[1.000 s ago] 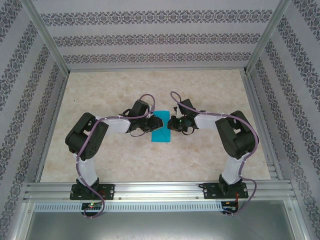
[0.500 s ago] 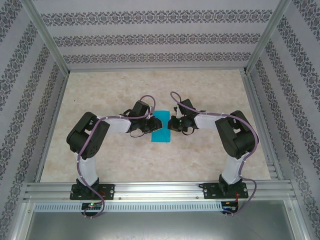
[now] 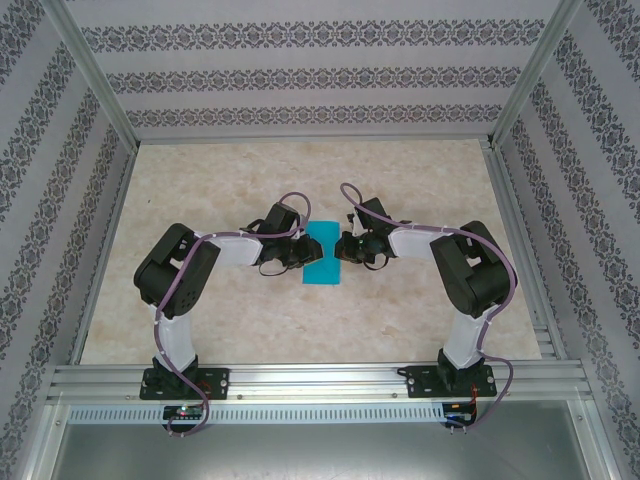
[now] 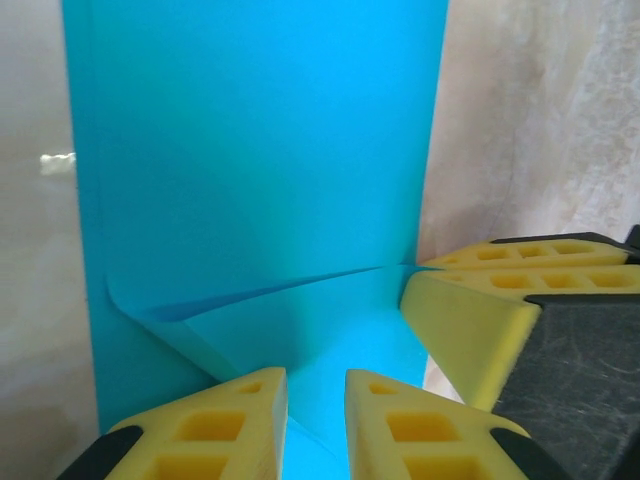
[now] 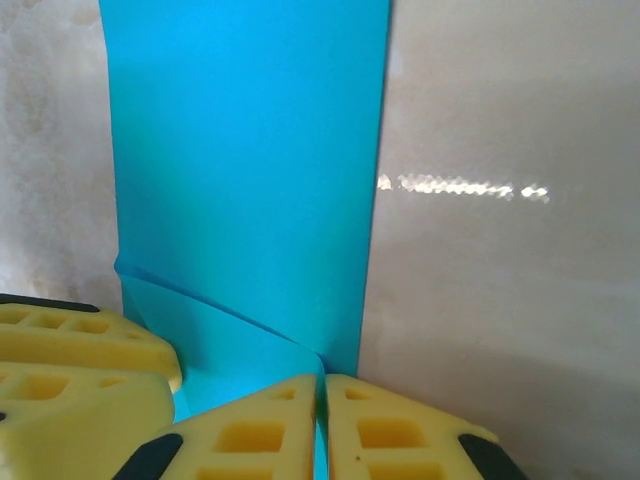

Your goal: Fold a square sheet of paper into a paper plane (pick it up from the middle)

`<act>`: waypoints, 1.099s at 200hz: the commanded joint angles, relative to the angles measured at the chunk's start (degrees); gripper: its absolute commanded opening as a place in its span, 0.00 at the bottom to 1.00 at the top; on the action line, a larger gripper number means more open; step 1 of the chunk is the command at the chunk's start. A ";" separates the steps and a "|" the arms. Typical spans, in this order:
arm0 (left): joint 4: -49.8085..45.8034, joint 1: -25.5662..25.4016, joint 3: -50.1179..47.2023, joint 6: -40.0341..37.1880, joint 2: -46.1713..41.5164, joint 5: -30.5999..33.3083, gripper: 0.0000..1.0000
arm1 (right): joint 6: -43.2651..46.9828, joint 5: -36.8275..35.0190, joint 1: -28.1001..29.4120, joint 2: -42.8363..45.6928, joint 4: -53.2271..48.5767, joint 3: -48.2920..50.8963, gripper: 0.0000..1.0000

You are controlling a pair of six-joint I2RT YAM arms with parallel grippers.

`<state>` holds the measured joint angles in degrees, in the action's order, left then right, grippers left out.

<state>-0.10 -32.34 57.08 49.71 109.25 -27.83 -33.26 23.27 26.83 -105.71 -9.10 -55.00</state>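
Observation:
The teal-blue sheet of paper (image 3: 323,257) lies on the table between both arms, folded to a narrow strip. In the left wrist view the sheet of paper (image 4: 260,150) has a corner flap raised off the lower layer. My left gripper (image 4: 316,395) hovers over that flap's near end, a narrow gap between its yellow fingers and nothing in it. The right gripper's fingers (image 4: 470,320) show beside it. My right gripper (image 5: 323,385) is shut on the flap's curled edge at the strip's right side. From above, the left gripper (image 3: 306,251) and right gripper (image 3: 341,246) meet at the strip.
The table (image 3: 250,310) is pale marble-patterned, with patterned walls on three sides and an aluminium rail (image 3: 320,380) at the near edge. Open surface lies behind and in front of the paper.
The left gripper has come down a little over the teal strip. The right gripper has stayed still at the paper.

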 commanded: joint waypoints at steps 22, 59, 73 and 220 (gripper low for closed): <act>-3.41 -0.45 1.70 -1.45 1.70 1.91 0.23 | 1.25 0.93 -0.64 0.30 -2.30 -2.11 0.15; -3.71 -0.45 1.71 -1.42 1.67 2.08 0.22 | 1.35 0.64 -0.72 1.91 -2.76 -2.25 0.17; -3.94 -0.47 1.81 -1.55 1.82 2.04 0.22 | 1.43 0.64 -0.69 1.66 -2.90 -2.13 0.17; -0.82 -0.91 2.26 -3.00 -1.57 -0.97 0.23 | 2.14 1.07 -0.55 -1.87 -2.53 -2.31 0.08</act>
<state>-1.13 -32.34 57.84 48.99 108.42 -28.40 -32.80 24.16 26.48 -106.37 -11.55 -56.31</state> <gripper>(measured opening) 0.233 0.082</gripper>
